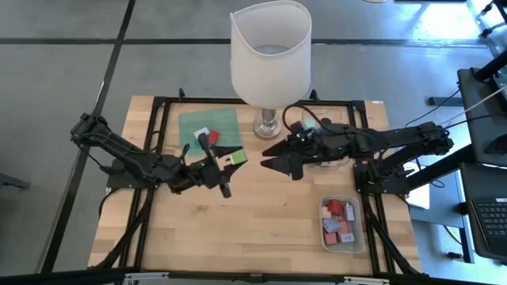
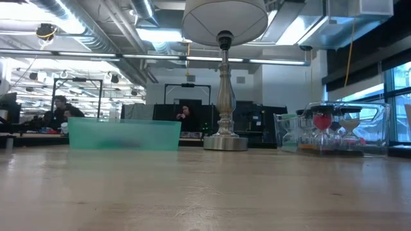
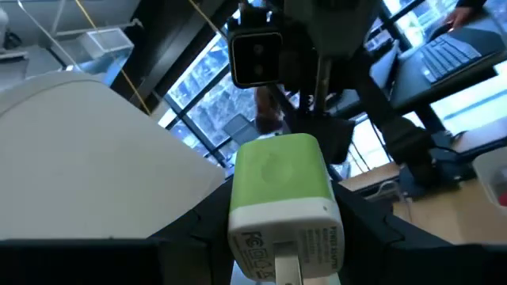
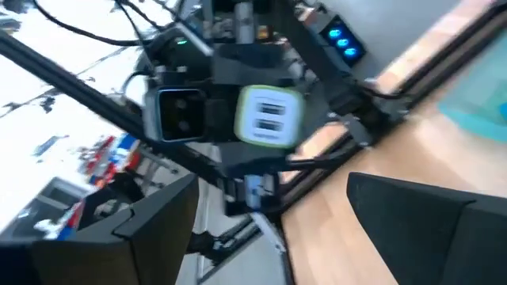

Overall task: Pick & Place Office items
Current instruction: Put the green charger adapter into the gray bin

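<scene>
Midair, the left tool pinches a green-white block, bottom cropped, facing the right tool, spread wide.

From my station I see a grey floor crossed by dark seams around the wooden table, and a desk with a keyboard at the right edge of the high view. The low view shows an open ceiling with ducts and strip lights, tall windows at the right, and monitors at the back. People sit at desks there.
</scene>
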Action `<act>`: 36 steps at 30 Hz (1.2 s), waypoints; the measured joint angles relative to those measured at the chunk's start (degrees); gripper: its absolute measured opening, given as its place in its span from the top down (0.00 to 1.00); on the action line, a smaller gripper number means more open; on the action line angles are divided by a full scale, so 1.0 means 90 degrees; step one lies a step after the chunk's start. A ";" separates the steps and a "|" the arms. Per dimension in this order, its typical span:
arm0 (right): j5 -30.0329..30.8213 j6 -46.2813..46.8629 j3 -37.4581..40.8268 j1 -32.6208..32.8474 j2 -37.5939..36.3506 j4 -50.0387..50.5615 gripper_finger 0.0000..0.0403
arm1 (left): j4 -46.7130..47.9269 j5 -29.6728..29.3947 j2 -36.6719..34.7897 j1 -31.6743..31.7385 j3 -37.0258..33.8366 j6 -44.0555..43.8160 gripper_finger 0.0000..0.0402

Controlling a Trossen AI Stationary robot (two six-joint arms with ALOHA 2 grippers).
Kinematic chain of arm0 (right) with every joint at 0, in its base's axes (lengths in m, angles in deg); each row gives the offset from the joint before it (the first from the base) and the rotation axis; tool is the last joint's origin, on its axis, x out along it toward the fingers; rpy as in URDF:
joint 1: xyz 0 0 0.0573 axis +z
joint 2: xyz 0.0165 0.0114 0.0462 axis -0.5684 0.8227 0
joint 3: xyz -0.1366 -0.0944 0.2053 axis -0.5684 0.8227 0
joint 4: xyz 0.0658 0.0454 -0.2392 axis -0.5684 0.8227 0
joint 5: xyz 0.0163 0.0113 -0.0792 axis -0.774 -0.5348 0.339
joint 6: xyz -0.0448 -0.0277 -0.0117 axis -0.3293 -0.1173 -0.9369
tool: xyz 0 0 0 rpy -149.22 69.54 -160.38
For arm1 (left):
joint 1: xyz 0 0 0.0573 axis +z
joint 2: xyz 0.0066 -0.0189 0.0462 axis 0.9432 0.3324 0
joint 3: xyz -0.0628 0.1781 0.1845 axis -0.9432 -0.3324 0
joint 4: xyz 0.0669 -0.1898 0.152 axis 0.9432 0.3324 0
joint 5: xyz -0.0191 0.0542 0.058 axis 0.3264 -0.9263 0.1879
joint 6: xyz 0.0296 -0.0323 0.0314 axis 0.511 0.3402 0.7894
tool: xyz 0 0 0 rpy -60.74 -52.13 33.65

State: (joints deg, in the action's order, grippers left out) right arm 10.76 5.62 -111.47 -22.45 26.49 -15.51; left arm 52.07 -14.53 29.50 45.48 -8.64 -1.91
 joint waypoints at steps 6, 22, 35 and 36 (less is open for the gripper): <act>-0.0408 0.0049 0.0000 -0.0199 0.0481 -0.0635 0.19 | -0.0053 0.0654 0.0124 0.0304 0.0002 -0.0343 0.63; -0.0390 -0.0478 -0.0002 -0.0462 0.0922 -0.1615 0.21 | 0.0004 0.0499 0.0165 0.0428 0.0002 -0.0666 0.63; -0.0387 -0.0190 -0.0002 -0.0460 0.1036 -0.1669 0.48 | 0.0016 0.0454 0.0165 0.0435 0.0002 0.0112 0.61; -0.0387 -0.0144 0.0000 -0.0460 0.1072 -0.1714 0.50 | 0.0019 0.0455 0.0165 0.0448 0.0002 0.0113 0.61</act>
State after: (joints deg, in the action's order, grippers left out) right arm 7.29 4.33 -111.47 -26.59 36.14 -30.93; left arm 52.25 -10.44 30.99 49.51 -8.62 -0.90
